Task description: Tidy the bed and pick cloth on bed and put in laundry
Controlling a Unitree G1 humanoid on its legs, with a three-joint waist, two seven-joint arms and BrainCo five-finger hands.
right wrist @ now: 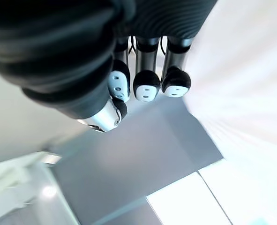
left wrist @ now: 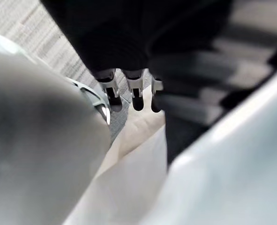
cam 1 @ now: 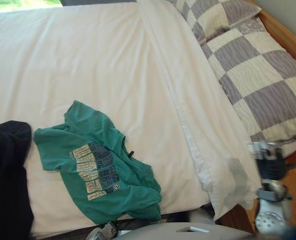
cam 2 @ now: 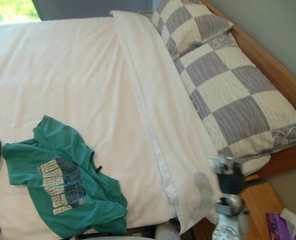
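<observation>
A green T-shirt (cam 1: 95, 165) with a printed front lies crumpled on the white bed sheet (cam 1: 77, 60), near the bed's front edge. A dark garment (cam 1: 7, 175) lies beside it at the far left and hangs over the edge. My right hand (cam 1: 269, 160) is raised by the bed's front right corner, next to the folded white duvet edge (cam 1: 188, 100). Its fingers (right wrist: 146, 84) are relaxed with nothing in them. My left hand (left wrist: 133, 91) hangs low beside the bed, fingers loose and empty, with dark cloth showing behind it.
Two grey and cream checked pillows (cam 1: 268, 85) lie along the wooden headboard (cam 1: 288, 37) on the right. A wooden nightstand (cam 2: 260, 205) with a purple tissue pack (cam 2: 280, 225) stands at the lower right. The far half of the sheet is smooth.
</observation>
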